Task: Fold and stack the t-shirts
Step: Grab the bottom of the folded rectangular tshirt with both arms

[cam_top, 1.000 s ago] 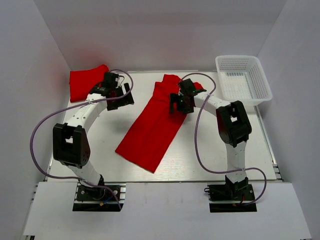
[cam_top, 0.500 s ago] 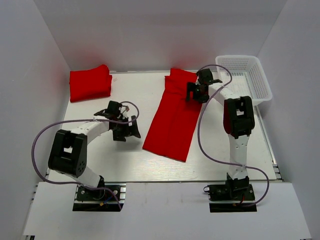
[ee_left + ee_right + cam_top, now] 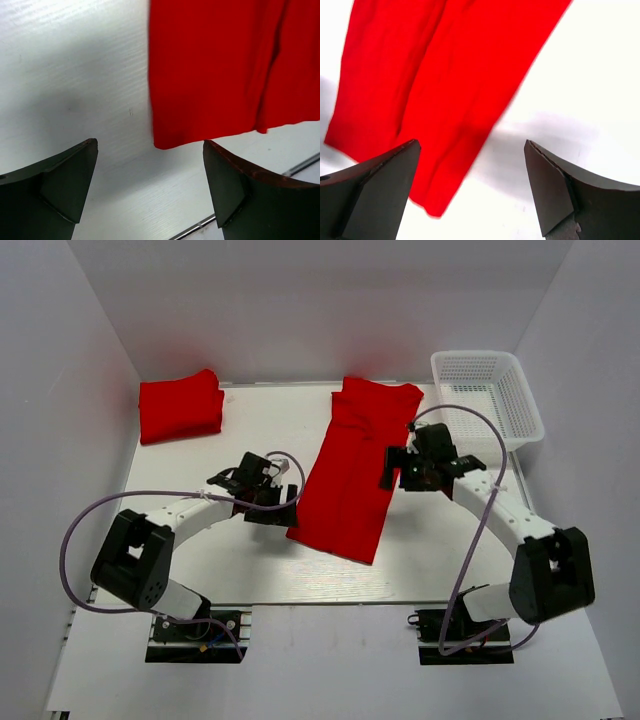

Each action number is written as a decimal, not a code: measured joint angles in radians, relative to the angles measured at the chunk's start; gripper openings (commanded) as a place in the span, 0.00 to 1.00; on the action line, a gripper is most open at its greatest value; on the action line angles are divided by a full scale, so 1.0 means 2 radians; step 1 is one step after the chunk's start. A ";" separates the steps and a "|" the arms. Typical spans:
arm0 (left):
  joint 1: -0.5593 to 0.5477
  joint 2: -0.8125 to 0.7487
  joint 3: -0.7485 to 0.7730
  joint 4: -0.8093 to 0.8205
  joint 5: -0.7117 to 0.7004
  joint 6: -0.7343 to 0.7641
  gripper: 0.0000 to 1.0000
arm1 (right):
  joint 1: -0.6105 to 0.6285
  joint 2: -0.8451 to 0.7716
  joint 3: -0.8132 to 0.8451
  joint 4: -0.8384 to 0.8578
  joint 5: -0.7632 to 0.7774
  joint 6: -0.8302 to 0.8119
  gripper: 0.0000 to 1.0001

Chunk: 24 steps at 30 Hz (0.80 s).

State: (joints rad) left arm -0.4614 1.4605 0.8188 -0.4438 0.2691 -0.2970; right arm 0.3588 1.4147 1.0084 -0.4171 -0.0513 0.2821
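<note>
A red t-shirt (image 3: 352, 465), folded into a long strip, lies flat in the middle of the table, running from the back edge toward the front. A second red t-shirt (image 3: 180, 405), folded into a compact bundle, lies at the back left. My left gripper (image 3: 285, 502) is open and empty, just left of the strip's near left corner; that corner shows in the left wrist view (image 3: 220, 70). My right gripper (image 3: 392, 469) is open and empty at the strip's right edge, mid-length; the strip also shows in the right wrist view (image 3: 435, 85).
A white mesh basket (image 3: 487, 397) stands empty at the back right corner. White walls enclose the table on the left, back and right. Purple cables loop from both arms over the table.
The right gripper has let go of the strip's far end and moved toward the near side, to its right edge. The left gripper has moved right to the strip's near left corner. The strip now lies flat.
</note>
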 measured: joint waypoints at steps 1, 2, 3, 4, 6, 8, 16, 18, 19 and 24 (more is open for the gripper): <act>-0.008 0.004 -0.001 -0.002 -0.011 0.000 0.94 | 0.004 -0.019 -0.018 0.000 0.000 0.007 0.90; -0.014 0.008 -0.003 -0.003 -0.018 -0.001 0.94 | 0.006 -0.030 -0.032 -0.002 -0.003 0.014 0.90; -0.019 0.010 -0.005 -0.002 -0.025 0.000 0.94 | 0.011 -0.040 -0.050 -0.001 -0.010 0.024 0.90; -0.023 0.012 -0.009 -0.001 -0.029 -0.001 0.94 | 0.017 -0.046 -0.068 -0.002 -0.020 0.032 0.90; -0.030 0.012 -0.017 0.002 -0.036 -0.004 0.93 | 0.033 -0.053 -0.102 -0.004 -0.043 0.051 0.90; -0.035 0.011 -0.026 0.010 -0.038 -0.005 0.90 | 0.048 -0.057 -0.133 -0.007 -0.065 0.068 0.90; -0.058 0.017 -0.037 0.058 -0.040 -0.010 0.78 | 0.089 -0.064 -0.183 -0.012 -0.114 0.120 0.90; -0.063 0.021 -0.036 0.068 -0.040 -0.013 0.71 | 0.095 -0.064 -0.189 -0.006 -0.123 0.130 0.90; -0.065 0.024 -0.035 0.072 -0.040 -0.015 0.70 | 0.099 -0.064 -0.193 -0.001 -0.127 0.135 0.90; -0.076 0.035 -0.033 0.084 -0.047 -0.017 0.48 | 0.111 -0.059 -0.209 0.018 -0.143 0.160 0.90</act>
State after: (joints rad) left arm -0.6136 1.5303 0.7536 -0.2768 0.1761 -0.3309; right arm 0.5800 1.2961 0.5903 -0.3813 -0.3370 0.6029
